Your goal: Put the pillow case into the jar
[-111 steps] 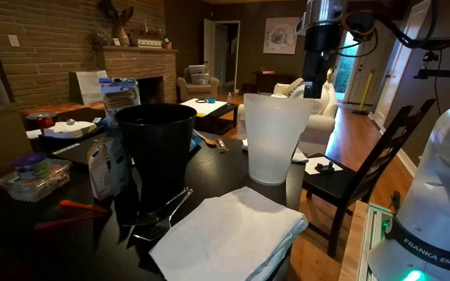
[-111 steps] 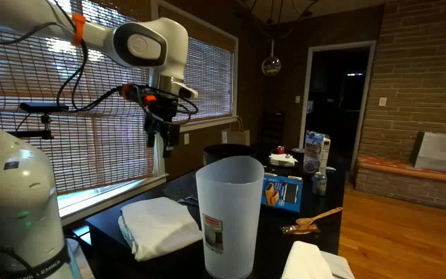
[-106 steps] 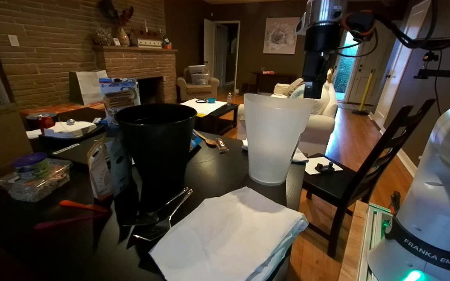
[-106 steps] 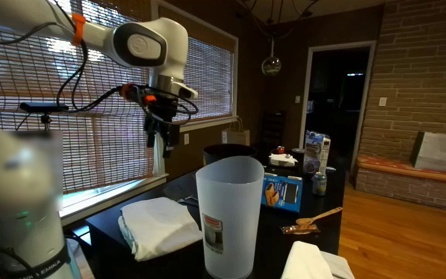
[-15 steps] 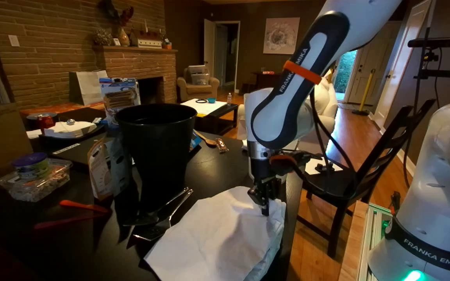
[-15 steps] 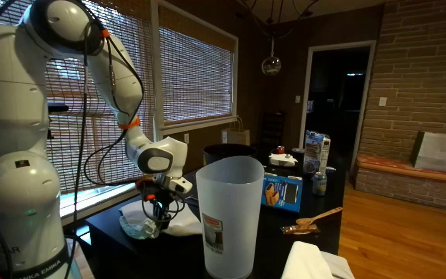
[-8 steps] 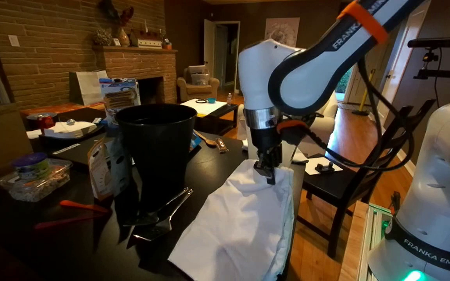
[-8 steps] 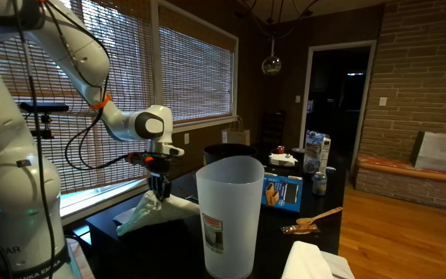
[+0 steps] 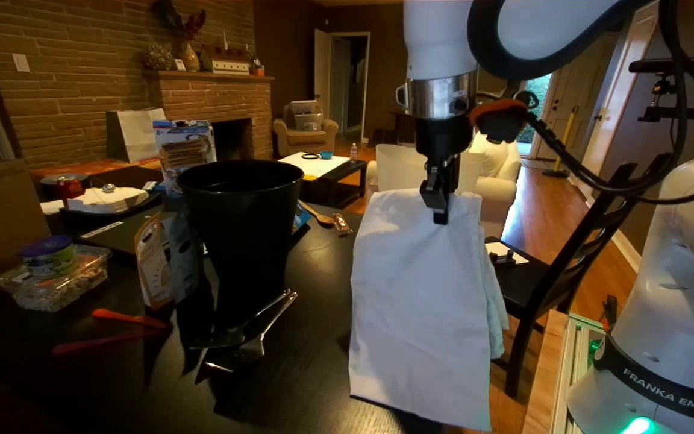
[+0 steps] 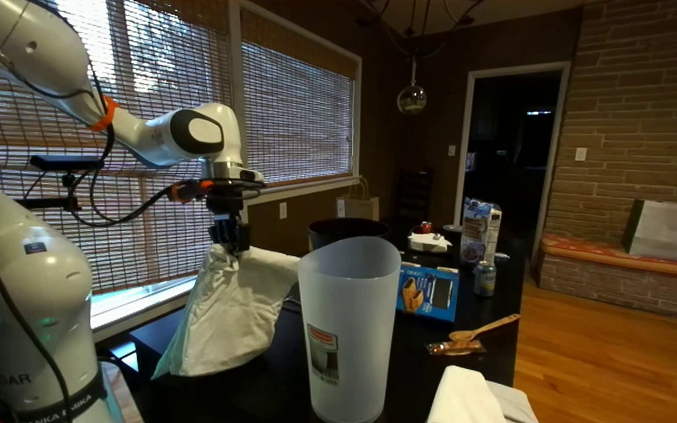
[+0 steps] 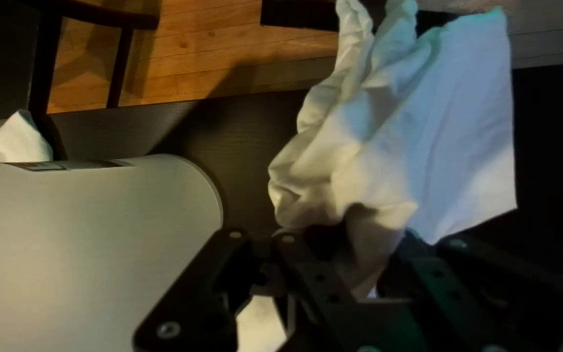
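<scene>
My gripper (image 9: 440, 217) is shut on the upper edge of the white pillow case (image 9: 416, 301), which hangs from it above the dark table in both exterior views. Whether its lowest edge touches the table I cannot tell. In the wrist view, bunched folds of the pillow case (image 11: 359, 171) sit between the gripper's (image 11: 355, 244) dark fingers. The jar, a tall translucent white container (image 10: 359, 311) with a slanted rim, stands upright beside the cloth. Its side (image 11: 115, 244) fills the lower left of the wrist view; in an exterior view the pillow case hides most of the jar (image 9: 395, 166).
A black bin (image 9: 241, 241) stands across the table from the pillow case, with metal tongs (image 9: 259, 328) in front of it. Behind the jar are a blue snack box (image 10: 429, 294) and a can (image 10: 485, 279). A folded white cloth (image 10: 462, 399) lies at the near corner.
Earlier the pillow case lay folded flat, the gripper raised apart from it. Over the last second the gripper has risen with the pillow case in it, lifting and unfolding it.
</scene>
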